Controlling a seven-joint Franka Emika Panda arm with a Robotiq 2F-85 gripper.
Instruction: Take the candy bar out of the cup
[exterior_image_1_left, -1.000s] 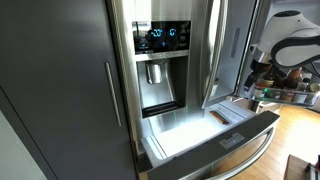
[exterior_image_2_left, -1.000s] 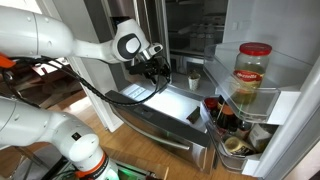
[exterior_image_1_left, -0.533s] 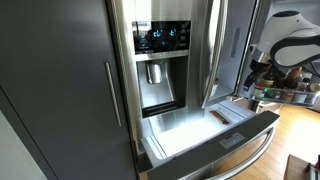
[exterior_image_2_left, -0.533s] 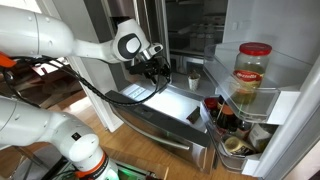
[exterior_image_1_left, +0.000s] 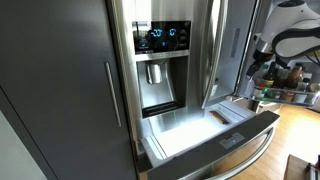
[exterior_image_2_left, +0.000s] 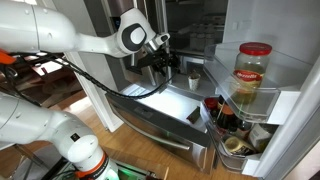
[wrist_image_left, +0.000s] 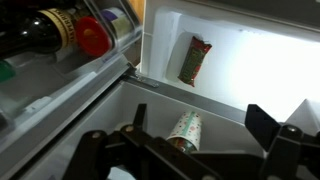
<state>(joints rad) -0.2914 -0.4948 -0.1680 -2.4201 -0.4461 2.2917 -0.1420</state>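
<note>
in the wrist view the claw (wrist_image_left: 183, 150) stands wide open and holds nothing, its two dark fingers far apart. just past them is the cup (wrist_image_left: 186, 130), of patterned paper. what is inside it cannot be told. further on, the candy bar (wrist_image_left: 195, 58) lies flat on the pale floor of the drawer (wrist_image_left: 270, 70), apart from the cup. so the bar seems to be out already, and little is left to do, probably only to draw the arm away.

No legible text is found. Blue-lit display (exterior_image_1_left: 161, 38) on the fridge door (exterior_image_1_left: 195, 72), well apart from the claw (exterior_image_1_left: 255, 72): characters are not resolved. The jar label (exterior_image_2_left: 251, 78), off to the claw's side, and packet print (wrist_image_left: 195, 59), beyond it, are blurred.
</note>
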